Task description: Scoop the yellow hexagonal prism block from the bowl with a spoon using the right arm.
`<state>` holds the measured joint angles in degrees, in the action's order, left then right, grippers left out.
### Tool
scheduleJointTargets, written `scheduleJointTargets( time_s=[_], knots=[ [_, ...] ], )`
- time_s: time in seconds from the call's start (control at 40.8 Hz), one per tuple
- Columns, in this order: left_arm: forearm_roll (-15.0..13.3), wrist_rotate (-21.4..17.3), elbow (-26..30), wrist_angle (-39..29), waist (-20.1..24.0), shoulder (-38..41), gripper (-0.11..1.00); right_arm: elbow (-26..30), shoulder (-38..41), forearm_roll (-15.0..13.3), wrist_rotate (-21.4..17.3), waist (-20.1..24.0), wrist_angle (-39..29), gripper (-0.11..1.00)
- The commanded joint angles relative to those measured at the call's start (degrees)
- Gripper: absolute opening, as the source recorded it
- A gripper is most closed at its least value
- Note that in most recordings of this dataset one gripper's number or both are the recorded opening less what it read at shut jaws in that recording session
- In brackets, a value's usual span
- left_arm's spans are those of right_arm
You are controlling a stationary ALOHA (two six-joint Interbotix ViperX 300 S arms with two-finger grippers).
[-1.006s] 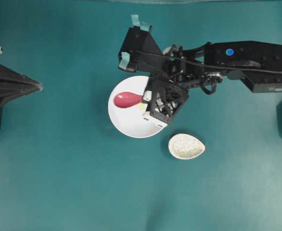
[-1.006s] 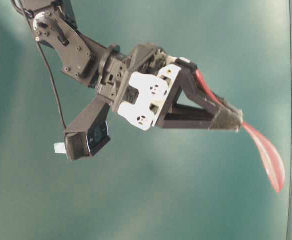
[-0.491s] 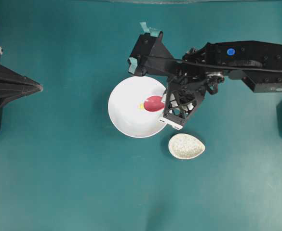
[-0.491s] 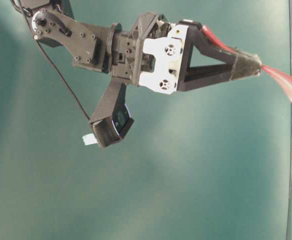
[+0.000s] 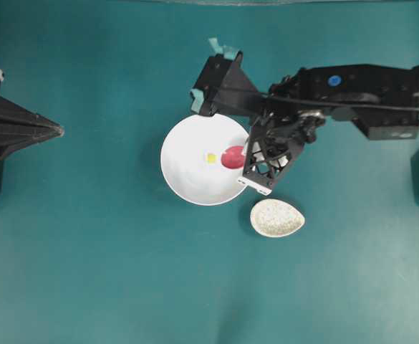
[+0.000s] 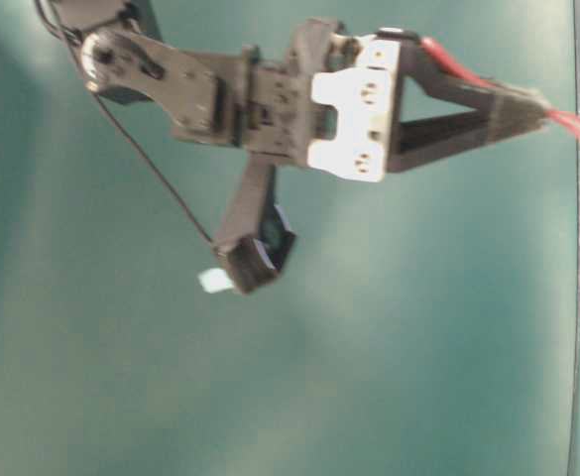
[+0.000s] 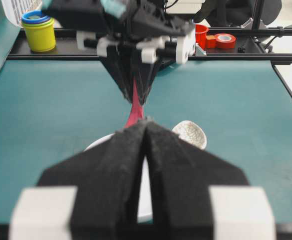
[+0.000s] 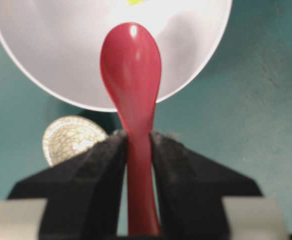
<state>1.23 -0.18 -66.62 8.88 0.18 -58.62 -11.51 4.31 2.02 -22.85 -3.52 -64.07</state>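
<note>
- One white bowl (image 5: 195,161) is sitting on the teal surface (image 5: 94,251), with one yellow hexagonal prism block (image 5: 210,158) lying inside it, near the middle.
- One red spoon (image 8: 132,75) is hanging over the bowl, its scoop just beside the block, apart from it.
- The right claw (image 8: 138,145) is clamping the spoon's handle.
- The left claw (image 7: 145,135) is sitting with fingers pressed together, holding nothing.
- One speckled spoon rest (image 5: 276,218) is lying just beside the bowl.
</note>
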Motion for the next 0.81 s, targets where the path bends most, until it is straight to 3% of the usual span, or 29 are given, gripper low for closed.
scheduleJointTargets(
  time_s=[0.0, 0.785],
  knots=[
    [0.1, -0.2, 1.6, 0.4, 0.0, 0.3, -0.01, 1.1, 0.3, 0.1, 0.0, -0.4, 0.3, 0.23],
    [0.1, -0.3, 1.7, 0.4, 0.0, 0.2, -0.01, 1.3, 5.4, 0.1, 0.5, -1.8, 5.6, 0.23]
  ],
)
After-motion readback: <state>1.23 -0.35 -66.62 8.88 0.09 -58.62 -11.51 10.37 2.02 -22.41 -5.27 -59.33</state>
